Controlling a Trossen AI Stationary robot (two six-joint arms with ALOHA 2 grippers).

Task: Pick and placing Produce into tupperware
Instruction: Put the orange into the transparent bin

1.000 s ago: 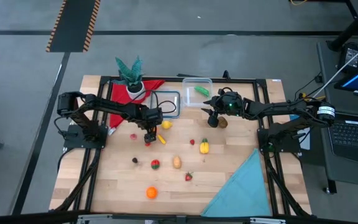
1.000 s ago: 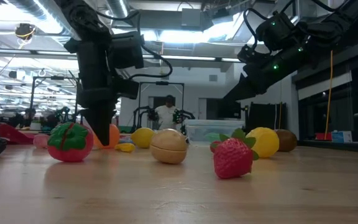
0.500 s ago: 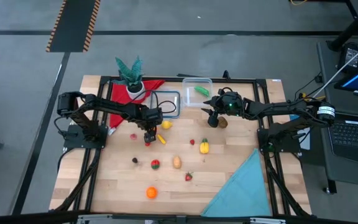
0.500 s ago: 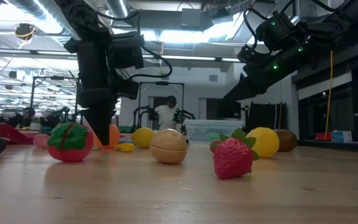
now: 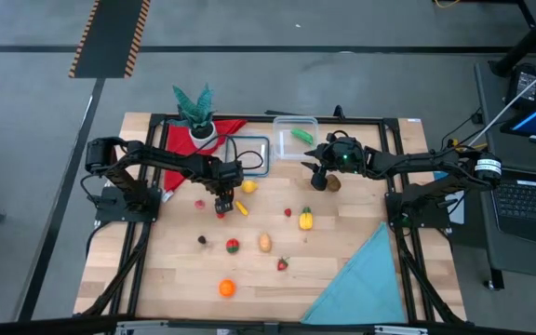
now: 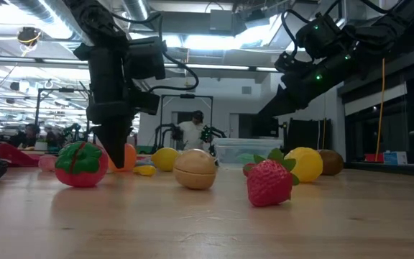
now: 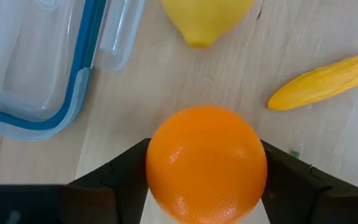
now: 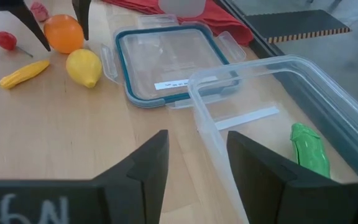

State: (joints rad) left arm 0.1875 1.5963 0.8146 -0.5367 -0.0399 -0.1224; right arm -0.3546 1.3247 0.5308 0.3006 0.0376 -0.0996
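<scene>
Orange and round, the toy orange (image 7: 206, 163) is sitting between the two dark fingers (image 7: 114, 180) of the left gripper (image 5: 222, 207), a little left of the middle in the high view. The fingers are lying against both of its sides, but the fruit is resting on the wooden counter (image 5: 342, 242), so the grip looks not yet finished. To do this step well, I think the fingers should be pressing on the widest part of the ball, evenly from both sides, because a smooth ball can slip out easily. The lift should be going straight up, since a lemon (image 7: 205, 18) and a yellow corn piece (image 7: 325, 79) are lying just beside it, and the flat lid with the blue rim (image 7: 39, 62) is also near.

The clear tub (image 5: 294, 136) is standing at the upper middle of the high view, with one green vegetable (image 8: 309, 155) already inside. The right gripper (image 5: 318, 177) is waiting near the tub, its fingers apart and holding nothing. The path to the tub should therefore be staying away from that arm.
</scene>
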